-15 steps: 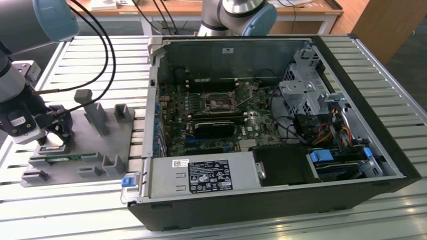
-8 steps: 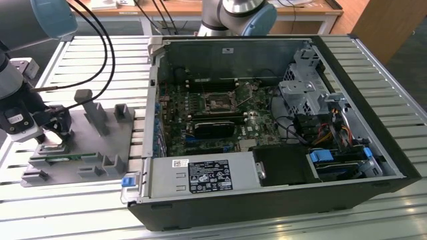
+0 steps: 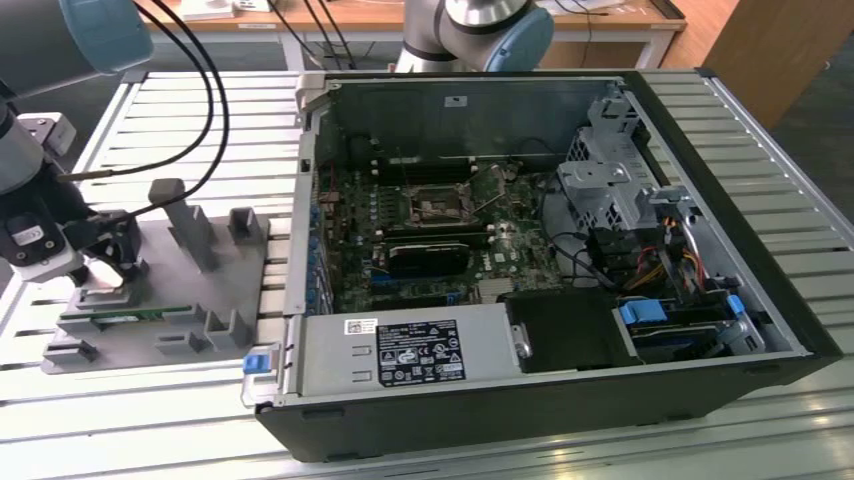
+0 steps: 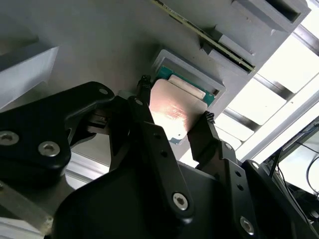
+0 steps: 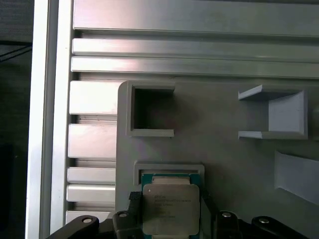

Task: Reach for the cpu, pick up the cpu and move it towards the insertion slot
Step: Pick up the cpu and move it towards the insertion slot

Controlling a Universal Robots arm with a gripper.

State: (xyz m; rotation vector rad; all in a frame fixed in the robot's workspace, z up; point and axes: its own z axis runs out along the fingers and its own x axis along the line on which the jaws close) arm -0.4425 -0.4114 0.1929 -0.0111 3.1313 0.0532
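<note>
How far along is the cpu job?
Reach looks done: the hand is at the cpu. Under way: the grasp, its fingers pressed on two opposite edges of the chip, over its recess in the grey tray. Left: the carry to the insertion slot inside the computer case, toward the exterior view's right.

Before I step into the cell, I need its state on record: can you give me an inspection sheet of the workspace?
Surface: slatted metal table carrying a grey fixture tray and an open computer case.
Job's things: the cpu at its tray recess; the insertion slot on the motherboard, centre dark.
Clutter: green memory stick on the tray.
Grippers: gripper shut on the cpu's opposite edges; whether it is lifted, cannot tell.
Cables: black cables hang over the table at the exterior view's left.
Surroundings: second arm and wooden desk behind.
</note>
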